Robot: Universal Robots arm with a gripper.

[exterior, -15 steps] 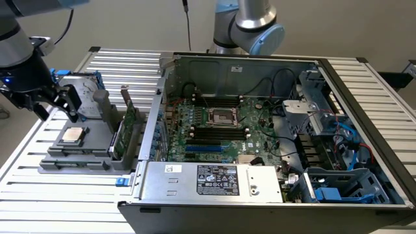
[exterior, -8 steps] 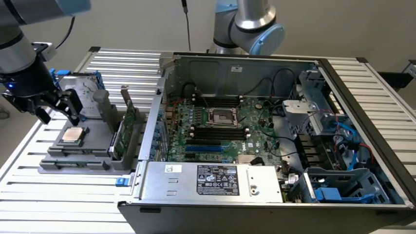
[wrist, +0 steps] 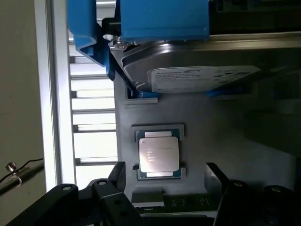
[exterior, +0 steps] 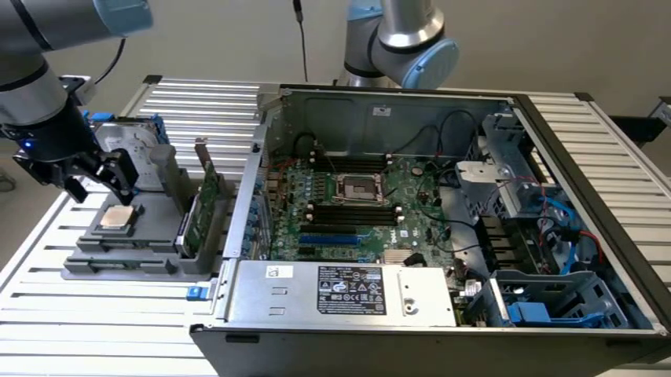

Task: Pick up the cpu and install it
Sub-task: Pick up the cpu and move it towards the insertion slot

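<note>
In the exterior view, a table of pale ribbed aluminium slats (exterior: 210,102) stands before a plain light wall. On the exterior view's left, a grey moulded plastic holder tray (exterior: 126,263) lies on the slats. In its pockets are the cpu (exterior: 115,218), a small flat square chip with a silvery-beige metal top, an upright green circuit card (exterior: 204,208) just beside it, and a grey hard drive with blue handles (exterior: 131,137) behind. The black gripper (exterior: 100,188) hangs just above the cpu, fingers spread wide and gripping nothing. To the exterior view's right lies an open dark metal computer case (exterior: 419,114); inside it is a green motherboard (exterior: 367,212) with a square metal-framed socket (exterior: 354,187) at its middle.

In the wrist view, the cpu (wrist: 159,153) sits flat in its square recess in the grey tray (wrist: 225,127). The gripper (wrist: 164,172) is wide open, its black fingers (wrist: 117,174) apart on either side of the chip, not touching it. The hard drive (wrist: 197,70) with its white label lies beyond, and the slatted table (wrist: 91,127) runs alongside the tray.
</note>
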